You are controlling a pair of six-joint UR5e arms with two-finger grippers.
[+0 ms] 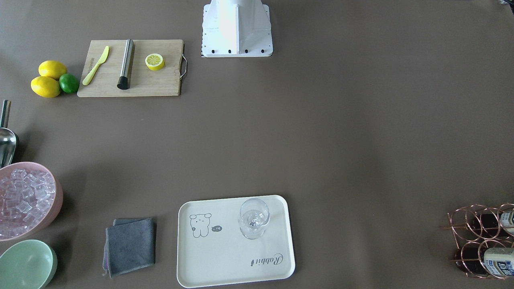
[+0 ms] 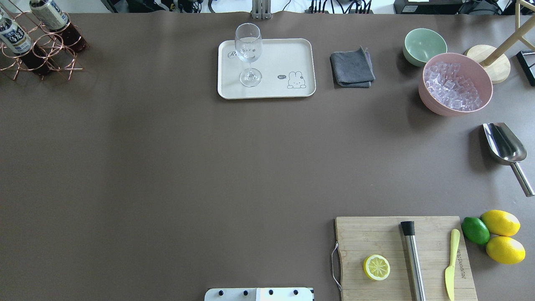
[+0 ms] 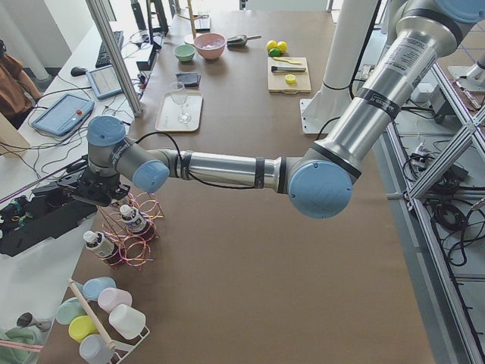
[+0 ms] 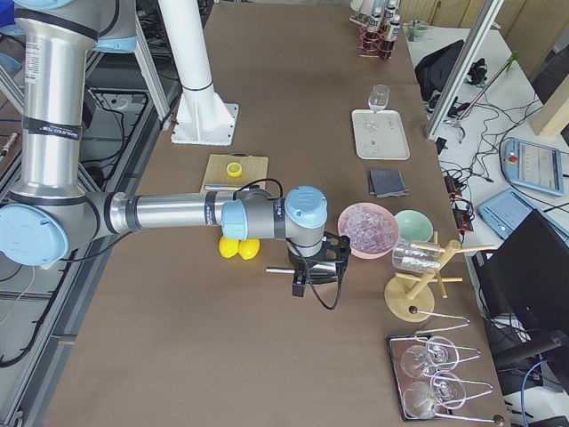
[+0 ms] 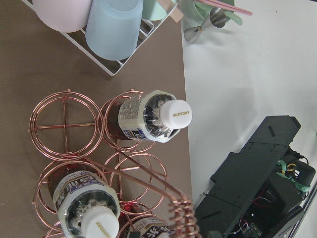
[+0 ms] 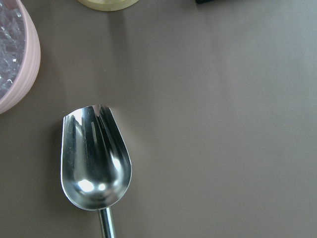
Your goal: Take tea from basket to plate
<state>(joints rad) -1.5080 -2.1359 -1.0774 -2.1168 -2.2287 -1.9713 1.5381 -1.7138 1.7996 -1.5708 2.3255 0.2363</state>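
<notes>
Three tea bottles lie in the copper wire basket (image 5: pixel 64 126) at the table's far left corner. The left wrist view looks down on them: one white-capped tea bottle (image 5: pixel 148 116) in the middle, one (image 5: pixel 86 206) lower left, one partly cut off at the bottom. Two also show overhead (image 2: pixel 12 35). The cream plate (image 2: pixel 288 54) holds only a stemmed glass (image 2: pixel 248 50). My left gripper (image 3: pixel 102 199) hangs just above the basket (image 3: pixel 136 246); it is half open. My right gripper (image 4: pixel 313 271) hovers over a steel scoop (image 6: pixel 94 158); I cannot tell its state.
A pink bowl of ice (image 2: pixel 455 85), a mint-green bowl (image 2: pixel 424 46) and a grey cloth (image 2: pixel 352 67) sit right of the plate. A cutting board (image 2: pixel 376 238) with a lemon half, muddler and knife lies near right, beside lemons and a lime (image 2: pixel 475 230). A cup rack (image 5: pixel 111 29) adjoins the basket.
</notes>
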